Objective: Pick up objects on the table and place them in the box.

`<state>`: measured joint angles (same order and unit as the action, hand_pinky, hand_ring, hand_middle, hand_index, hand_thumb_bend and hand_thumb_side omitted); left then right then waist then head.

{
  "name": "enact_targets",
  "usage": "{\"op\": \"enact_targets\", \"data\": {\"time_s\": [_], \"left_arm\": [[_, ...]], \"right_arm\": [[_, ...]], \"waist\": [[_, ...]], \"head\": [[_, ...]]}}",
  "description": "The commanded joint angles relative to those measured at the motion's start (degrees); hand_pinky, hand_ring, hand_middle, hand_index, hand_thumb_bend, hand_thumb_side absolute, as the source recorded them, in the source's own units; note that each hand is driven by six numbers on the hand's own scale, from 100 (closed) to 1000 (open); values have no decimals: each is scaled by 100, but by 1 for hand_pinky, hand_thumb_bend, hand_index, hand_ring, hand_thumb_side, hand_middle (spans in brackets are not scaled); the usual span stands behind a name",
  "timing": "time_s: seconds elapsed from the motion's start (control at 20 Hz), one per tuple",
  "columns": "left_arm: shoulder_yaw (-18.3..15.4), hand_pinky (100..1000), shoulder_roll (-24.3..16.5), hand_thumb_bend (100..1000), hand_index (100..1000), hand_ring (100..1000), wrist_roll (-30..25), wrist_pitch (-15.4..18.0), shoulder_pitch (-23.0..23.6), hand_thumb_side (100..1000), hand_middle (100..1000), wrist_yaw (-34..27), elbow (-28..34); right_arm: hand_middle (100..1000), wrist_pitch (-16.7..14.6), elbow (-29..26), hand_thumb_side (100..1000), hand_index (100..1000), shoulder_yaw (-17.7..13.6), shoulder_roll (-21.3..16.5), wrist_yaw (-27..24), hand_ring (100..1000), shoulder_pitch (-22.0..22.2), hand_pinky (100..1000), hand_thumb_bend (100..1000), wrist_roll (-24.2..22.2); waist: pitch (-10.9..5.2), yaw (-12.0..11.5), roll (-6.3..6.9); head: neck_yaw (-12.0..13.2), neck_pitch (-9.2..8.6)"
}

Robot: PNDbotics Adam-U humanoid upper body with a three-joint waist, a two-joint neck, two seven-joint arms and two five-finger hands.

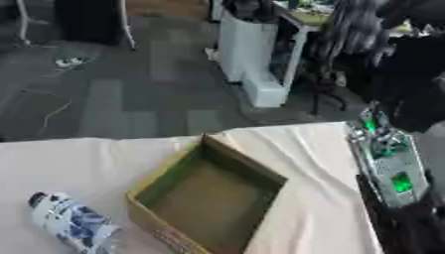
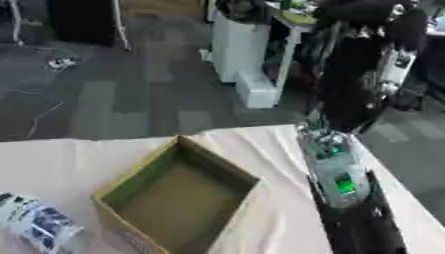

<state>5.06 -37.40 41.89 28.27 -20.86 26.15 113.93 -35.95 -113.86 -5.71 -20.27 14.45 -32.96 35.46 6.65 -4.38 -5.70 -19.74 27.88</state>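
Lying on the cream tablecloth (image 1: pixel 104 154), a blue-and-white bottle (image 1: pixel 69 223) was spotted just left of the open cardboard box (image 1: pixel 208 198), not touching it. The right arm (image 2: pixel 334 168) was seen along the table's right edge, but its hand's fingers couldn't be made out. A white cabinet (image 1: pixel 252 54) was parked behind on the floor.

— What's on the tabletop (image 1: pixel 295 144)?
— An open brown box (image 1: pixel 207 198), empty, set askew near the middle toward the back edge. A white bottle (image 1: pixel 69 222) with blue print lies on its side at the front left, dark cap pointing away.
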Motion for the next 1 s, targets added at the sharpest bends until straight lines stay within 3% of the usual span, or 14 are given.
{"op": "enact_targets", "data": {"time_s": [0.05, 0.25, 0.6, 0.85, 1.0], "left_arm": [[-7, 329, -124, 100, 602, 434, 207, 219, -44, 851, 540, -7, 66], [1, 332, -124, 100, 603, 438, 183, 215, -49, 854, 540, -9, 66], [-35, 362, -212, 100, 611, 465, -88, 229, 43, 937, 528, 117, 66], [159, 387, -770, 131, 625, 488, -591, 12, 485, 1000, 511, 105, 66], [180, 452, -1327, 151, 603, 539, -995, -60, 626, 1000, 450, 391, 66]], "right_arm": [[442, -1602, -74, 997, 471, -9, -78, 33, 322, -54, 374, 100, 1651], [442, -1602, -74, 997, 470, -5, -76, 45, 322, -50, 374, 100, 1651], [442, -1602, -74, 996, 470, -65, -104, 29, 322, -27, 374, 100, 1651], [442, -1602, -74, 993, 469, -75, -109, -17, 322, -76, 375, 100, 1651], [442, -1602, -74, 993, 469, -71, -118, -60, 322, -102, 376, 100, 1651]], "waist": [[-68, 1, 34], [-71, -2, 30], [-104, 13, 47], [-95, 101, 120], [-94, 165, 172]], "head": [[-49, -6], [-14, 108], [32, 911], [413, 1266], [596, 1325]]}}
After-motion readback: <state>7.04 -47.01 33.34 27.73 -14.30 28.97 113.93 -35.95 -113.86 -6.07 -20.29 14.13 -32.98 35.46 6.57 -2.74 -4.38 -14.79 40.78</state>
